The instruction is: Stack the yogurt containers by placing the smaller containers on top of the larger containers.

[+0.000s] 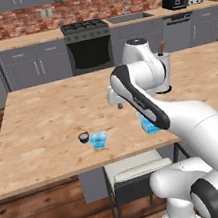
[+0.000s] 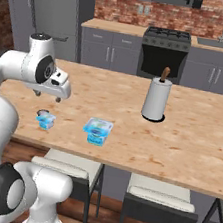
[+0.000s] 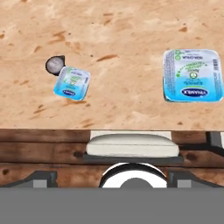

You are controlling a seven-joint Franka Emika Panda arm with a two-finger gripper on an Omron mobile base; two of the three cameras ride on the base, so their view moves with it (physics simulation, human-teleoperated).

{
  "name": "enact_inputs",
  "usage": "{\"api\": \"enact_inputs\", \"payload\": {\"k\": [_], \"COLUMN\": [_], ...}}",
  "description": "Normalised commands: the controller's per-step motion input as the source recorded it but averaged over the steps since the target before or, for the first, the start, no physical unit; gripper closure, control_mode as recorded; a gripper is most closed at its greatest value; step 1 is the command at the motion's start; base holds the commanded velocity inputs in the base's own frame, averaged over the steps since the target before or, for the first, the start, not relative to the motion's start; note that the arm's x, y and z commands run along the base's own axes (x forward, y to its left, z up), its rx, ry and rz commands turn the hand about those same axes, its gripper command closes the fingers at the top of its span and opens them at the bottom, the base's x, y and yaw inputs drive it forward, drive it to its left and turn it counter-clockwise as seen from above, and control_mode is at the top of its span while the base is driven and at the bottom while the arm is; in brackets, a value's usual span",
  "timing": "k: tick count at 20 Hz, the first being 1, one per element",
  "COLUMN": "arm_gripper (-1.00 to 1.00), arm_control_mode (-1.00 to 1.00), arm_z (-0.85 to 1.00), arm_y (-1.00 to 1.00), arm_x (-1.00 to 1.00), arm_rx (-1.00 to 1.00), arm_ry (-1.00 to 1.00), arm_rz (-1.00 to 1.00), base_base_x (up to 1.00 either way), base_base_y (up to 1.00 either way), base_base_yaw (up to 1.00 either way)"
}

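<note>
- The squarish light-blue tub is showing a pale lid with green and blue print and a dark blue logo; the writing is too small to read.
- The small translucent blue cup is carrying a similar printed lid, and the tiny dark round cup is touching its far corner.
- All three are sitting closed on the wooden surface near its front edge, the tub well to the right of the cups.
- A white paper roll is standing farther back.
- The fingers are hanging wide open above the gap between the cups and the tub, holding nothing.

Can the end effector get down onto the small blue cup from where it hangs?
Probably yes: the open end effector hangs above and to the right of the small blue cup, nothing between; only the tiny dark cup touches its corner.
</note>
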Motion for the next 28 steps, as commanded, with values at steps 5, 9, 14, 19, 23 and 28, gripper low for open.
{"api": "enact_inputs", "payload": {"k": [5,9,14,19,23,28], "arm_gripper": [-1.0,-1.0,-1.0,-1.0,-1.0,-1.0], "arm_control_mode": [-1.0,-1.0,-1.0,-1.0,-1.0,-1.0], "arm_z": [-0.31,-0.37,-0.28,-0.28,-0.24,-0.25], "arm_y": [0.0,0.0,0.0,0.0,0.0,0.02], "arm_x": [-0.22,-0.1,-0.03,0.03,0.23,0.28], "arm_rx": [0.1,0.11,0.1,0.09,0.06,0.03], "arm_ry": [0.01,0.02,0.0,0.0,0.0,0.0], "arm_rz": [0.0,0.0,0.0,-0.01,-0.04,-0.05], "base_base_x": [0.0,0.0,0.0,0.0,0.0,0.0], "base_base_y": [0.0,0.0,0.0,0.0,0.0,0.0], "base_base_yaw": [0.0,0.0,0.0,0.0,0.0,0.0]}}
